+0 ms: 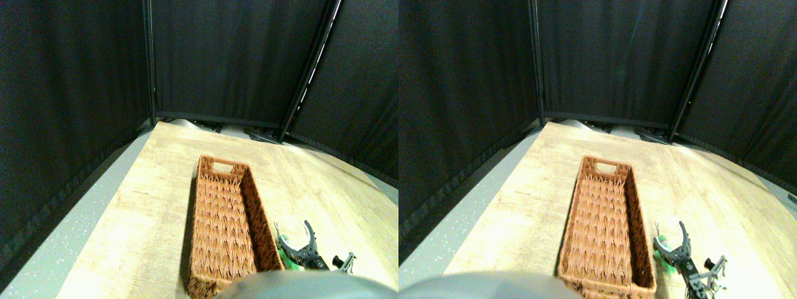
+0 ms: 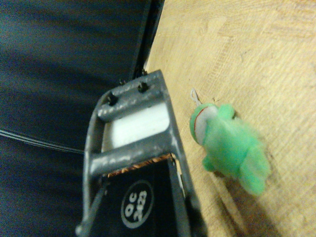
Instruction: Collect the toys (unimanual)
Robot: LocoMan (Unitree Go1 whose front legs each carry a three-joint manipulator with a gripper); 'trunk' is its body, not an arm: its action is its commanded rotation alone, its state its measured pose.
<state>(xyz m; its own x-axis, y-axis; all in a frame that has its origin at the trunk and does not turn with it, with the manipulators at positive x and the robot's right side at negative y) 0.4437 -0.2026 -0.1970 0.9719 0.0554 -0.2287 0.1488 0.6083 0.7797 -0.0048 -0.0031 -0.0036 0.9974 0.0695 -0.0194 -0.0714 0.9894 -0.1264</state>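
The green toy (image 1: 287, 257) lies on the wooden table (image 1: 131, 212) at the lower right of the left half, just beside the right wall of the wicker basket (image 1: 205, 215), with the right gripper (image 1: 297, 248) over it; the jaws are apart. In the wrist view the green toy (image 2: 228, 145) lies free on the boards beside the dark jaw frame, not between the jaws. To grasp it well, the gripper probably needs to centre over the plump body and close gently. The toy is fuzzy and rounded, with a thin metal loop; the basket is long, tightly woven and looks empty.
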